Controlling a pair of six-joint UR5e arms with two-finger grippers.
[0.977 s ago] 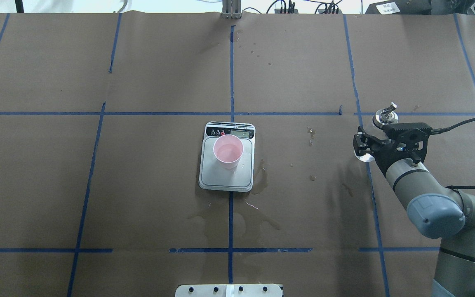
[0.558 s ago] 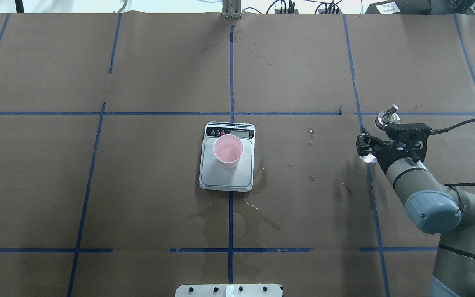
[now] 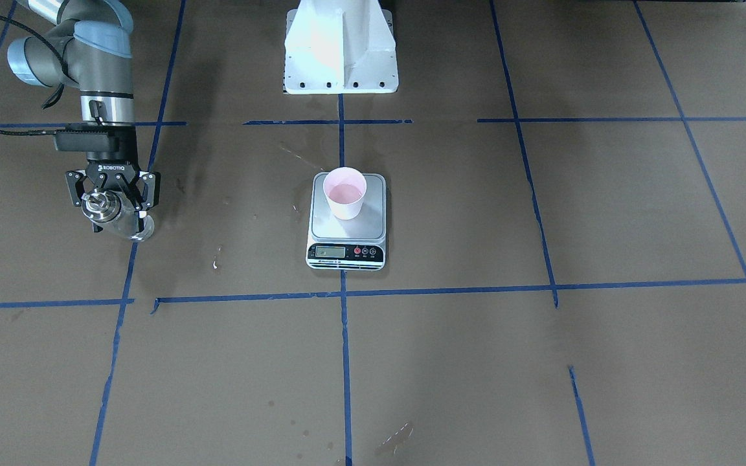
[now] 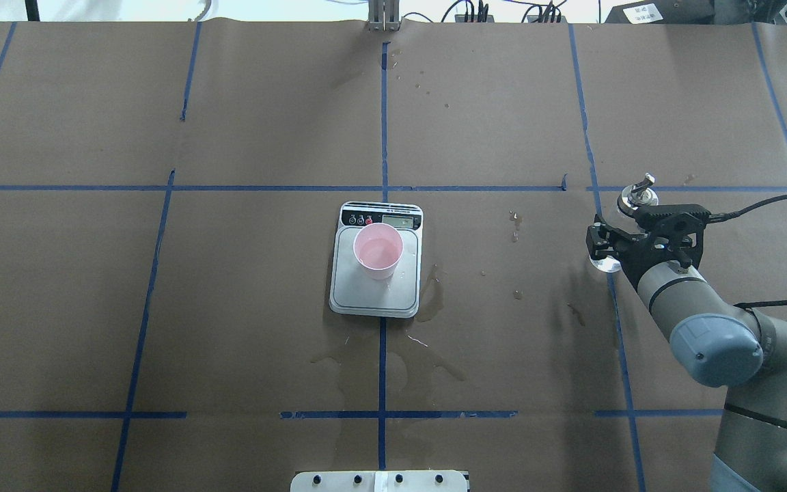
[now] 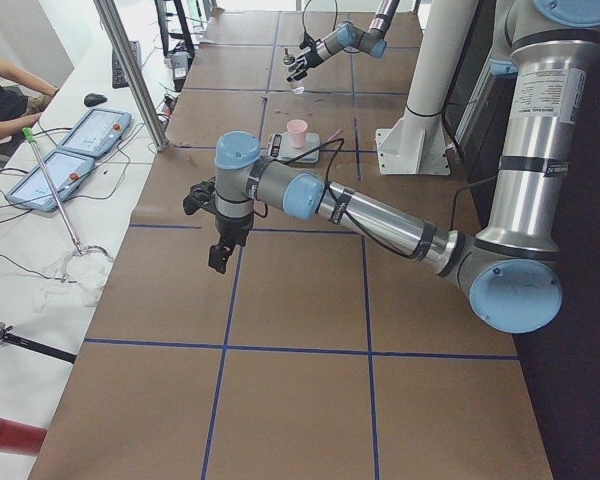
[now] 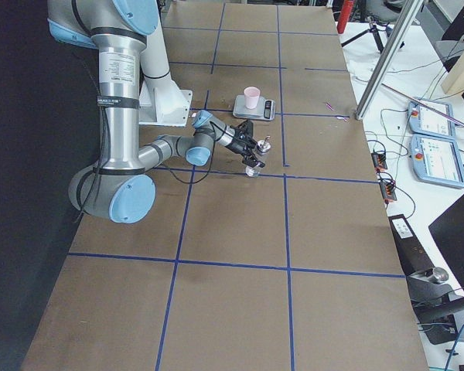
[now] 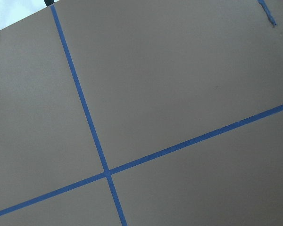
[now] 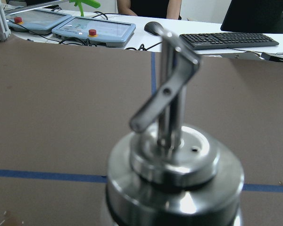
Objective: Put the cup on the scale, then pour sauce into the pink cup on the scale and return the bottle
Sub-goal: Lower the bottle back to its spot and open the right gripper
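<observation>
Seen from overhead, the scale [image 4: 376, 260] lies mid-bench [image 4: 229, 307] on brown paper. The pink cup [image 4: 378, 250] stands upright on its platform, toward the display end at 12 o'clock. Well apart at 3 o'clock, the right hand [image 3: 114, 206] is closed around the glass bottle [image 4: 637, 197], spout uppermost. The left hand [image 5: 220, 255] hangs above bare bench, and whether it is wide or narrow cannot be told.

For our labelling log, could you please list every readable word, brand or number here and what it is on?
"ROBOTIQ": on the body of the right gripper, shut on the bottle.
The scale display and buttons: too small to read.
The sticker on the left arm: blurred, unreadable.
</observation>
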